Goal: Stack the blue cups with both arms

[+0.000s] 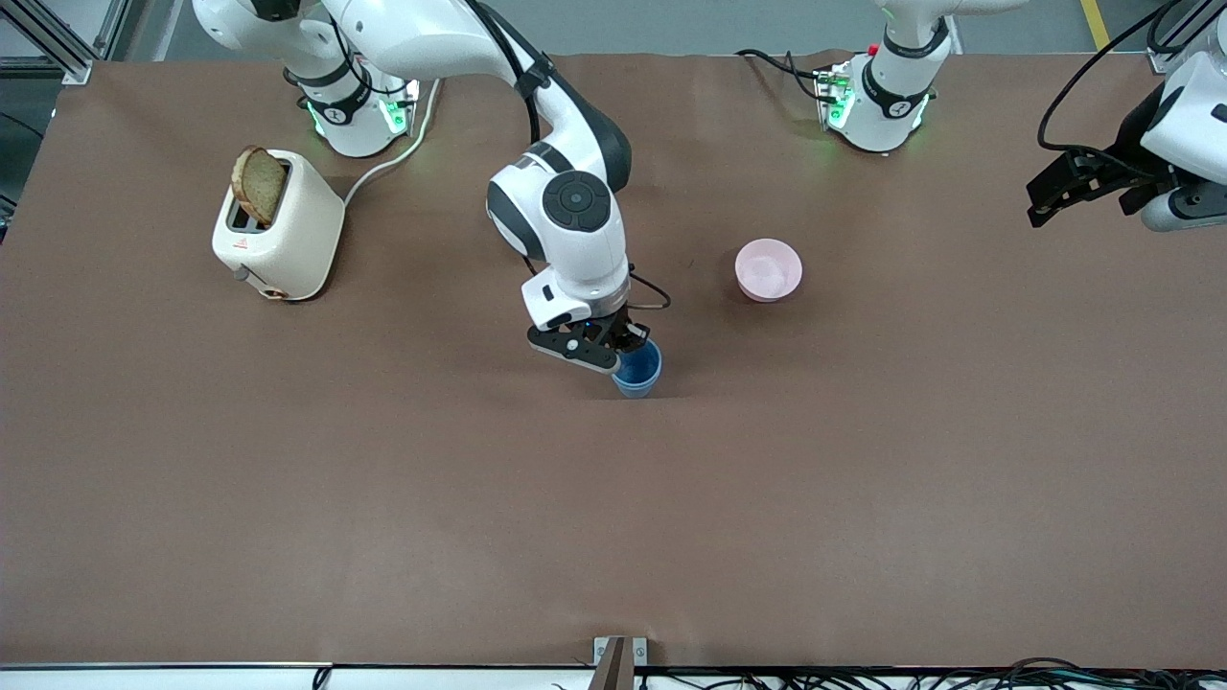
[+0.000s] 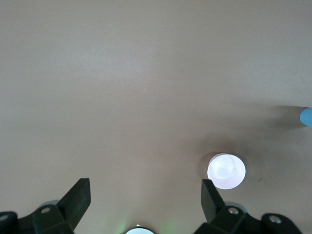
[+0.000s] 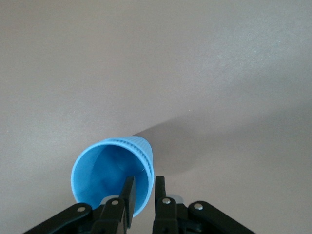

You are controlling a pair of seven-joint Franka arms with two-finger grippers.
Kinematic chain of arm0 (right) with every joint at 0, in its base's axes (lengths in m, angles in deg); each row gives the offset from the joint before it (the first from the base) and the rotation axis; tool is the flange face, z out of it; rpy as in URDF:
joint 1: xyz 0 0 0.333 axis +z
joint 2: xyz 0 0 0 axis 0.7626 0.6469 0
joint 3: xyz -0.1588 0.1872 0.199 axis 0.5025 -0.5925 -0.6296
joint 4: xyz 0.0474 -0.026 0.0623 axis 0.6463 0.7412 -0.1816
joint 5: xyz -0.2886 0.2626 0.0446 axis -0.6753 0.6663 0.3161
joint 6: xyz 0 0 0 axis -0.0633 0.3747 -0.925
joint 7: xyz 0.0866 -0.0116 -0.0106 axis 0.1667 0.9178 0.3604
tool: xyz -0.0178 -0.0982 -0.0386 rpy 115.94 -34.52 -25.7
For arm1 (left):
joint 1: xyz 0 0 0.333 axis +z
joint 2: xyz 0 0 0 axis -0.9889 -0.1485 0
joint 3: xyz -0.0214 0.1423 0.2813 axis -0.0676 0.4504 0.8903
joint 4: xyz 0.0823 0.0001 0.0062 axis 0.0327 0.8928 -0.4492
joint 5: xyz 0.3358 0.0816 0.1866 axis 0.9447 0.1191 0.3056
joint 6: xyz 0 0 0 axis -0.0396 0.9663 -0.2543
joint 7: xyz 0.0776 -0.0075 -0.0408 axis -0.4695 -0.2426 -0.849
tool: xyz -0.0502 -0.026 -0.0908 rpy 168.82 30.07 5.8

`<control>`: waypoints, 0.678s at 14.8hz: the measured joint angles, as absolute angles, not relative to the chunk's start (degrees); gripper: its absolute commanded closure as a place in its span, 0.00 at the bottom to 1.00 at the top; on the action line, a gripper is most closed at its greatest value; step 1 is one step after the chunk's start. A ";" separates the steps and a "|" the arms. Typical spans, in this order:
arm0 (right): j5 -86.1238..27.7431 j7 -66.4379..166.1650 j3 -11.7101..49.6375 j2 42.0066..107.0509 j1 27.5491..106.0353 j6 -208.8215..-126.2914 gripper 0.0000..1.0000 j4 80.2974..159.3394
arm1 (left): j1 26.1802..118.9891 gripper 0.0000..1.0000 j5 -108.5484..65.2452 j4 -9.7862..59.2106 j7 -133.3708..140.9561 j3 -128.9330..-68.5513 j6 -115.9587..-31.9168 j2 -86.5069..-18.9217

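Observation:
One blue cup [image 1: 640,372] shows near the middle of the table; I see no second blue cup apart from it. My right gripper [image 1: 632,347] is opening at its rim. In the right wrist view one finger is inside the blue cup [image 3: 100,170] and the other outside, so the right gripper [image 3: 144,184] straddles the wall. The cup looks upright. I cannot tell whether it touches the table. My left gripper [image 1: 1043,203] is open and empty, up over the left arm's end of the table. The left gripper [image 2: 146,187] looks down on bare table, and a sliver of the blue cup [image 2: 306,117] shows at the view's edge.
A pink bowl [image 1: 768,269] stands farther from the front camera than the cup, toward the left arm's end; it also shows in the left wrist view [image 2: 226,171]. A cream toaster [image 1: 278,230] with a bread slice [image 1: 259,184] stands toward the right arm's end.

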State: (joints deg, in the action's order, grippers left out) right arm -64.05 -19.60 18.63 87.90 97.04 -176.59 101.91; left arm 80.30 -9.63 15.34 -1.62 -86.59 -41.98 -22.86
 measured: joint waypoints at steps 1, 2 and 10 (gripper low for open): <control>-64.05 -19.60 18.64 87.90 97.04 -176.61 0.10 101.70 | 80.43 0.00 -9.63 15.35 -0.66 -86.46 -41.97 -22.87; -64.05 -19.62 18.65 87.90 97.04 -176.61 0.00 101.26 | 80.81 0.00 -9.63 15.35 0.34 -86.39 -41.97 -22.87; -67.37 -19.52 26.04 82.05 96.68 -166.62 0.00 96.97 | 81.87 0.00 -9.71 15.39 2.29 -86.24 -42.12 -22.91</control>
State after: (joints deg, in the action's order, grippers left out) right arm -67.37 -19.52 26.04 82.05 96.68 -166.62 96.97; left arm 81.87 -9.71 15.39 2.29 -86.24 -42.12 -22.91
